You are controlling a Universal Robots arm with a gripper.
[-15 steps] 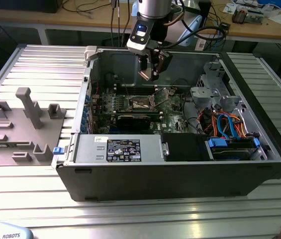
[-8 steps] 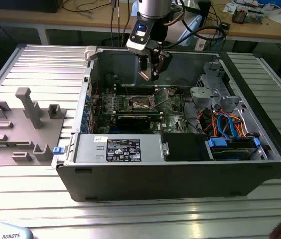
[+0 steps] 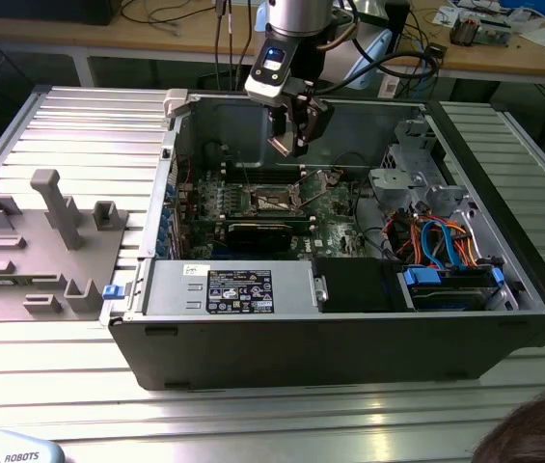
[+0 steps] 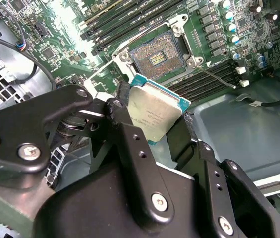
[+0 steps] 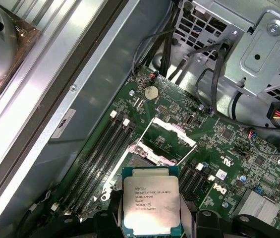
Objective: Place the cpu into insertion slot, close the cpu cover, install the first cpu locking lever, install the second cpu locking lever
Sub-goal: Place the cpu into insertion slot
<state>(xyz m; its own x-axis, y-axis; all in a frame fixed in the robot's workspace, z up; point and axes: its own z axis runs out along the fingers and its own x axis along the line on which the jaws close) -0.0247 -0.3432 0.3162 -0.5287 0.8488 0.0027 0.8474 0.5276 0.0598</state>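
My gripper [image 3: 292, 138] hangs inside the open computer case [image 3: 349, 338], above the motherboard. It is shut on the cpu [image 5: 150, 206], a flat square chip with a silvery top, held by two opposite edges between black fingers [image 4: 117, 110]. In the second wrist view the cpu [image 4: 154, 111] floats clear of the insertion slot [image 4: 156, 57], which lies bare with its contacts showing. The cpu cover [image 5: 172, 126] stands swung up and open to the exterior view's right of the slot. The insertion slot [image 3: 274, 201] sits below and slightly toward the exterior view's left of the gripper. A thin wire lever [image 4: 214, 74] lies beside the slot.
Memory slots [image 5: 102, 153] flank the socket. A grey drive cage [image 3: 412, 164] and blue cables [image 3: 441, 241] fill the case's right; the labelled power supply [image 3: 243, 289] lies at the front. A grey fixture tray [image 3: 40, 241] sits on the exterior view's left. A person's head [image 3: 532, 434] shows at the bottom right.
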